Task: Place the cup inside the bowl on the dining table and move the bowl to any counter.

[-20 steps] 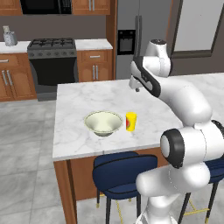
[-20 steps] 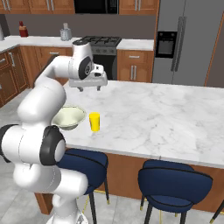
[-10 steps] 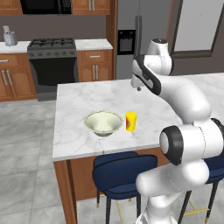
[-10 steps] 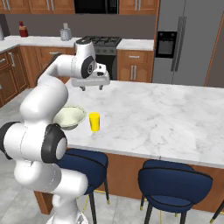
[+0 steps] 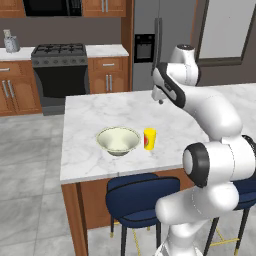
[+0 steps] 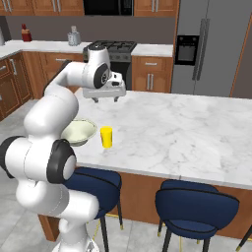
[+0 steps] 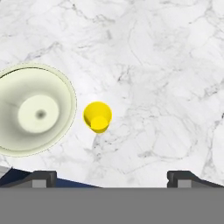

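Yellow cup [image 5: 149, 138] stands upright on dining table [image 5: 100, 112], just beside bowl [image 5: 118, 140], at its 3 o'clock, apart. Gripper [image 6: 105, 99] has edged right slightly, high above, fingers spread, holding nothing. Judgement: approach not yet begun.

The worktop [image 5: 95, 115] of the dining table is mostly bare marble. Two things stand on it, near the front edge at the stool side: the bowl [image 5: 118, 140] and, just beside it but not touching, the cup [image 5: 149, 138]. A narrow strip of marble separates them [image 7: 79, 114]. The cup stands upright with open space on every side but the bowl's. The fingers [image 6: 105, 100] hang spread wide above the worktop, in front of the cup and well above it, with nothing between them and the marble. Blue stools [image 6: 194, 204] sit below the front edge, under the overhang.
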